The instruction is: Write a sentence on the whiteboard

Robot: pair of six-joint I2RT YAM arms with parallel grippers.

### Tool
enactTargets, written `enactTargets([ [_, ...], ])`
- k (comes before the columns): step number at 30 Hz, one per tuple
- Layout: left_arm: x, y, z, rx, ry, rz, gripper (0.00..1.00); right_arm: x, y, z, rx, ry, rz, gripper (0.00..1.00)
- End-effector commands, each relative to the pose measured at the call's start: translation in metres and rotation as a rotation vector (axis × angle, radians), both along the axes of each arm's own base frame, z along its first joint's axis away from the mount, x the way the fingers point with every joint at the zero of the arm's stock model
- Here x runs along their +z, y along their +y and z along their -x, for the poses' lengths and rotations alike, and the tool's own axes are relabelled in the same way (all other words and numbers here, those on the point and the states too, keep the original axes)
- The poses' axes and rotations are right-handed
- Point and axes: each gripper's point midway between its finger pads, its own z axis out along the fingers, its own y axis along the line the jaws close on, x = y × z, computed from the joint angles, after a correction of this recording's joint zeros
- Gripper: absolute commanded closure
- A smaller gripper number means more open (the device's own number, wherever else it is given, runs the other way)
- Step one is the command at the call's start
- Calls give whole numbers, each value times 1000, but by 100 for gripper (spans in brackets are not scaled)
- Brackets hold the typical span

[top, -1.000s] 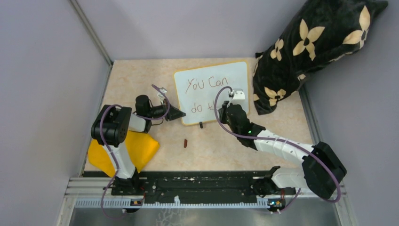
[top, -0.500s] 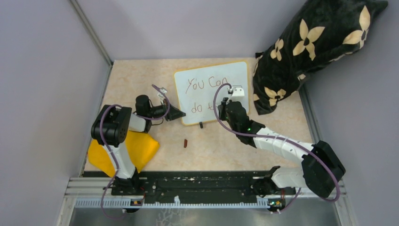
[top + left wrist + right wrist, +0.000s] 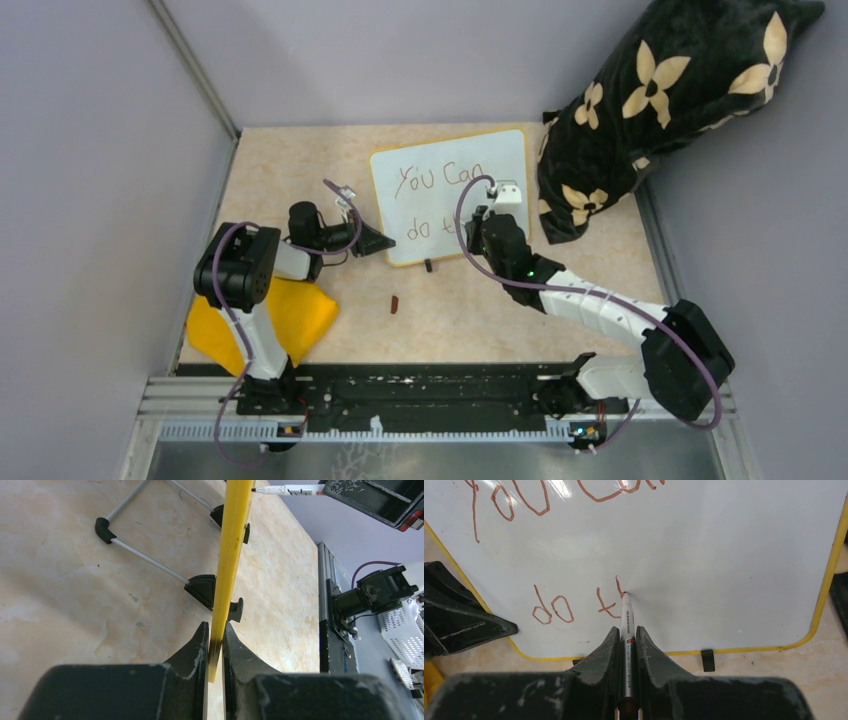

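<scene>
One whiteboard [image 3: 450,190], glossy white with a thin yellow frame, stands upright between two grippers. The left gripper [image 3: 216,640] is clamped on its yellow edge. The right gripper [image 3: 627,631] is clamped on one marker [image 3: 626,607], whose tip touches the board just ahead of the fingers. The sentence [image 3: 438,180] reads "You Can" above "do t" and one short stroke, in reddish-brown lines.

Soft, even light is filling the top view, throwing only faint shadows. In the right wrist view, glare is streaking the whiteboard [image 3: 684,555] toward 11 o'clock. The left gripper [image 3: 215,635] is looking dark and slightly blurred at 9 o'clock.
</scene>
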Motion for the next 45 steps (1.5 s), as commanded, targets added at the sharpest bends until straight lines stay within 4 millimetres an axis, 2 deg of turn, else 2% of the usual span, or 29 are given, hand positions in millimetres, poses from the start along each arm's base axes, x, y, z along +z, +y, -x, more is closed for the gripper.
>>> enactTargets([
  [1, -6, -1, 0, 8, 24, -20, 100, 23, -11, -10, -50, -56, -31, 100],
  [33, -5, -1, 0, 9, 21, -20, 100, -5, -19, 9, -35, -5, -34, 100],
  [36, -5, -1, 0, 7, 20, -19, 100, 2, -21, 9, -42, -17, -40, 100],
  [43, -5, -1, 0, 7, 20, -19, 100, 40, -23, 5, -59, -91, -80, 100],
  [45, -5, -1, 0, 6, 20, -19, 100, 45, -24, 3, -62, -103, -73, 100],
])
